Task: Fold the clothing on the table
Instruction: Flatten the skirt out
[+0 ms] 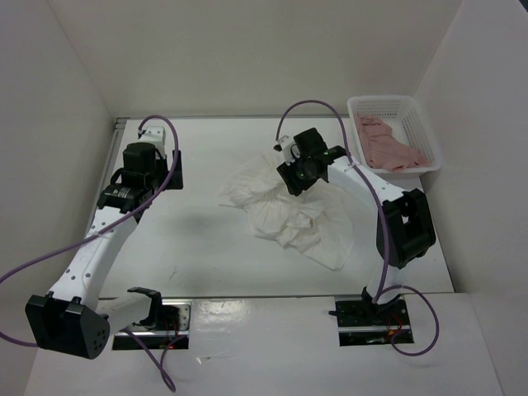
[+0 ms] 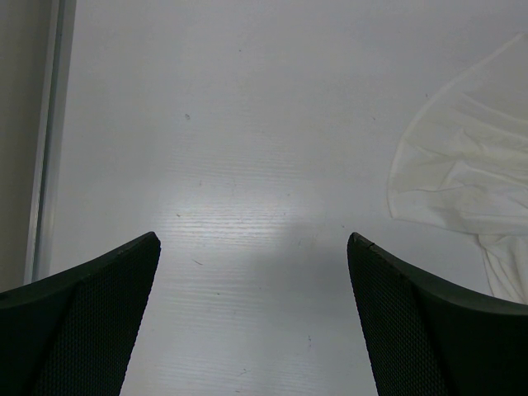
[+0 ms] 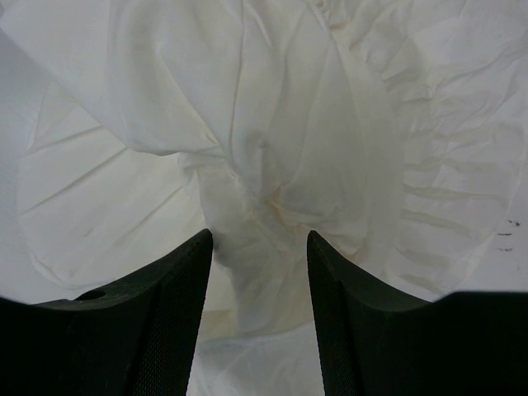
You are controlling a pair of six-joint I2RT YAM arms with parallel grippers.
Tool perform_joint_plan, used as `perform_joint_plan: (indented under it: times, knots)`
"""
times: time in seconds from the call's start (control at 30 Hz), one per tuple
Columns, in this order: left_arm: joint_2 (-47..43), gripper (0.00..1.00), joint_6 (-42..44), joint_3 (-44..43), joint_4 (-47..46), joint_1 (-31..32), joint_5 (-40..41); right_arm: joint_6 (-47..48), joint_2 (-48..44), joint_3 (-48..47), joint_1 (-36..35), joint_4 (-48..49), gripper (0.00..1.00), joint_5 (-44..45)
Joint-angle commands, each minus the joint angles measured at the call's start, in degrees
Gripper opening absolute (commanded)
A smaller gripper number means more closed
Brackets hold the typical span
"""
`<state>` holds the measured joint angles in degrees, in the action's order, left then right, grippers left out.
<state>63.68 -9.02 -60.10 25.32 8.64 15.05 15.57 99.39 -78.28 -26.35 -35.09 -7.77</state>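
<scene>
A: So, starting from the near edge: where is the garment lying?

B: The white, thin, crinkled skirt-like clothing (image 1: 289,216) is in a loose heap on the large flat white table (image 1: 206,252), right of centre. Its long axis runs on a slant, from a wavy corner near the right arm's base up to a rounded lobe farther off and to the left.

A: Which arm is closer to it?

B: The right one. The right gripper (image 3: 258,235) hangs directly over the far half of the heap. Its black fingers (image 3: 165,313) stand partly apart, with a raised ridge of fabric running into the gap. Creases fan out from that spot.

A: Is it pinching the ridge?

B: I cannot tell. The tips may be clamped on a thick bunch, or only straddling it.

A: And the other arm?

B: The left gripper (image 2: 252,239) is spread wide over bare table with nothing between its fingers. It is near the thin metal rail (image 2: 49,124) on the left edge. The clothing lies off to its right, with only the rounded lobe showing at the edge of its wrist view.

A: So the next move turns on that?

B: In my judgement, yes. To spread the heap along its slant, the left arm would have to travel right to that lobe.

A: Anything beyond?

B: A small white lattice plastic basket (image 1: 356,106) in the far right corner, holding a pink garment (image 1: 388,144), well apart from the heap.
</scene>
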Motion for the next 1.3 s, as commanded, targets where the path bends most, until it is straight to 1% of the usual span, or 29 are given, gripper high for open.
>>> perform_joint_plan:
  times: [0.0,0.4,0.43,0.47,0.57,0.63,0.67,0.77,0.8,0.83,0.9,0.97,1.07,1.1,1.13,1.2,1.27]
  knots:
    - [0.04,1.00,0.67,0.33,-1.24,-0.38,-0.72,0.51,0.98,0.67,0.25,3.09,0.55,0.04]
    - [0.04,1.00,0.67,0.33,-1.24,-0.38,-1.25,0.51,3.17,1.20,1.30,3.63,0.55,-0.49]
    - [0.04,1.00,0.67,0.33,-1.24,-0.38,-1.25,0.51,3.17,1.20,1.30,3.63,0.54,-1.10]
    - [0.04,1.00,0.67,0.33,-1.24,-0.38,-1.25,0.51,3.70,1.20,1.30,3.63,0.49,-1.11]
    - [0.04,1.00,0.67,0.33,-1.24,-0.38,-1.25,0.51,4.92,1.20,1.30,3.63,0.43,-2.24]
    - [0.04,1.00,0.67,0.33,-1.24,-0.38,-1.25,0.51,5.72,1.20,1.30,3.10,0.37,-2.25]
    - [0.04,1.00,0.67,0.33,-1.24,-0.38,-1.25,0.51,6.59,0.68,1.30,2.40,0.31,-2.95]
    - [-0.49,1.00,0.67,0.33,-1.24,-0.38,-1.25,1.03,8.09,0.15,1.30,1.69,0.19,-3.48]
    - [-0.49,1.00,0.67,0.33,-1.24,-0.38,-1.25,1.04,8.10,-0.46,1.30,0.91,0.07,-4.00]
    - [-0.49,1.00,0.67,0.33,-1.24,-0.38,-1.25,1.04,8.10,-1.43,1.30,-0.06,0.00,-4.01]
    - [-0.49,1.00,0.67,0.33,-1.24,-0.38,-1.25,1.04,6.88,-3.53,1.30,-1.38,0.00,-4.01]
    - [-0.49,1.00,0.67,0.33,-1.24,-0.38,-1.25,0.51,2.40,-5.56,1.30,-1.99,0.00,-4.01]
    - [-0.49,1.00,0.67,0.33,-1.24,-0.38,-1.25,-0.10,-4.72,-11.96,1.30,-3.66,0.00,-4.01]
    - [-0.49,1.00,0.67,0.33,-1.24,-0.38,-1.25,-0.10,-6.22,-16.25,1.30,-4.71,0.00,-3.49]
    - [-0.49,1.00,0.67,0.33,-1.24,-0.38,-1.25,-0.10,-8.67,-18.55,1.30,-5.25,0.00,-3.48]
    - [-0.49,1.00,0.67,0.33,-1.24,-0.38,-1.25,-0.63,-10.44,-24.69,1.83,-6.47,0.00,-3.48]
    - [-0.49,1.00,0.67,0.33,-1.24,-0.38,-1.25,-1.85,-12.55,-27.88,1.83,-6.48,0.00,-0.77]
